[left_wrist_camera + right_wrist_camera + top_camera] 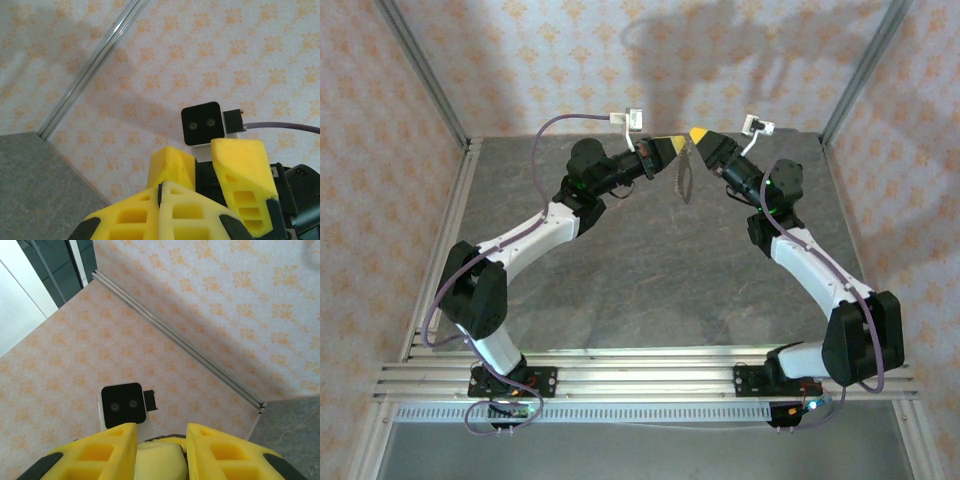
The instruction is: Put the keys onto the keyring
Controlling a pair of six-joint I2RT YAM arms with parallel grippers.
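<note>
Left gripper (672, 147): raised over the far middle of the table (650, 290), its yellow fingers (135, 210) pressed together with only a seam between them in its own wrist view.
Right gripper (698, 135): raised opposite, tip to tip with the left one; its fingers (100, 455) stand apart, with the left gripper's pale tip lying between them.
Keyring (684, 178): a dark grey loop with a ridged edge hanging straight down in the air from where the two tips meet, well above the table.
Keys: too small to tell apart from the loop in the top view.
Who holds it: probably the left gripper, pinching the top of the loop, though no view shows the contact itself.
Handling: very light and floppy. It will likely swing with any arm motion and slip out of a loose pinch.
Where to grip: judged best near the top, just beside the left pinch, so that the loop is held taut between the two grippers rather than chased at its free lower end.
Risk: a drop to the table.
</note>
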